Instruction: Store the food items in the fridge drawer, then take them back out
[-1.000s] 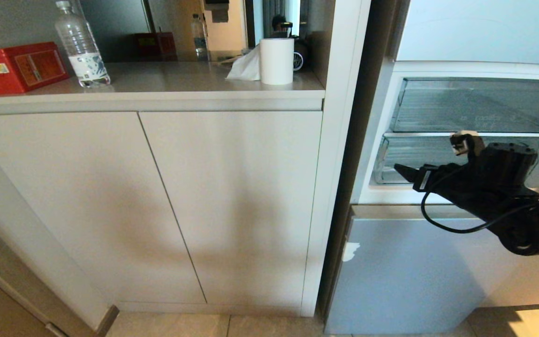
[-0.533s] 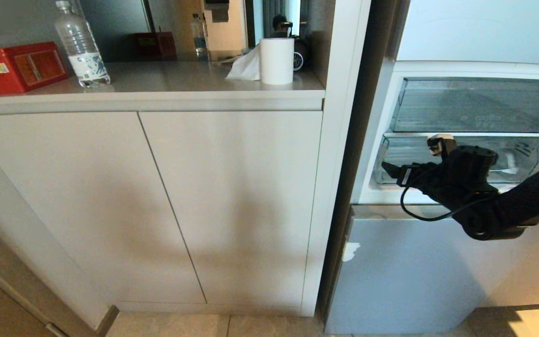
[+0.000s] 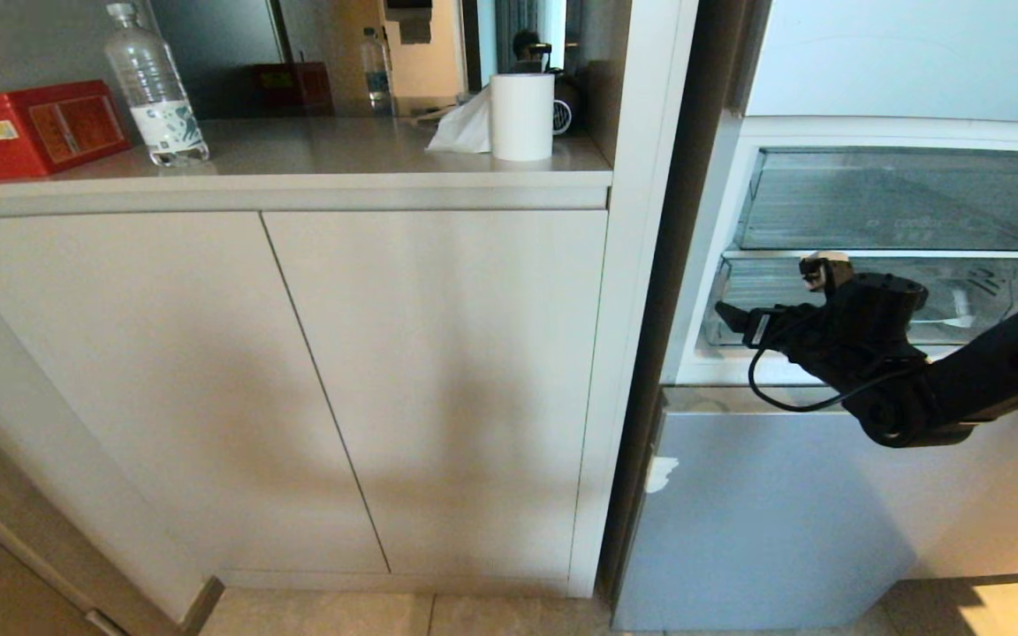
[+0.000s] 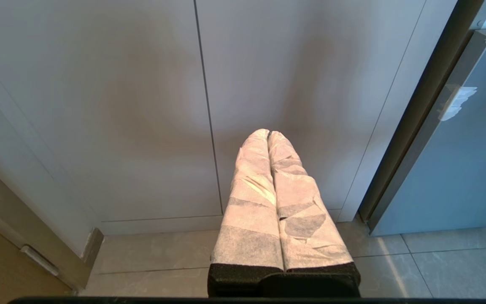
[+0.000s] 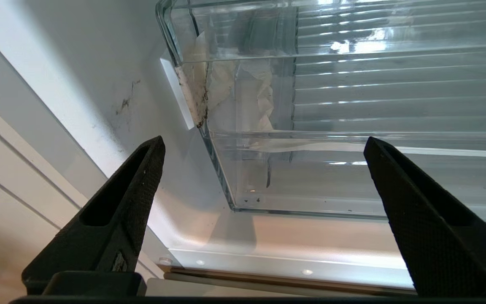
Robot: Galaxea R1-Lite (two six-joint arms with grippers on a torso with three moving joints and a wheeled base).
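Note:
The fridge (image 3: 783, 512) stands at the right with its middle compartment open. Two clear bins sit inside. The lower one is the fridge drawer (image 3: 960, 300) (image 5: 352, 105), with a ribbed floor and a stepped front wall. No food items show in any view. My right gripper (image 3: 743, 322) (image 5: 263, 140) hovers just in front of the drawer's left front corner, open wide, with nothing between its black fingers. My left gripper (image 4: 268, 134), its fingers wrapped in white tape, is shut and empty. It hangs low before the beige cabinet doors and is outside the head view.
An upper clear bin (image 3: 898, 199) sits above the drawer. The beige cabinet (image 3: 341, 380) stands left of the fridge. Its counter holds a red box (image 3: 32, 124), a water bottle (image 3: 155, 88) and a paper roll (image 3: 522, 115). A white tape scrap (image 3: 661, 473) marks the lower fridge door.
My right gripper has moved left along the drawer's front toward its left end, and the forearm has lifted. The left arm has not moved.

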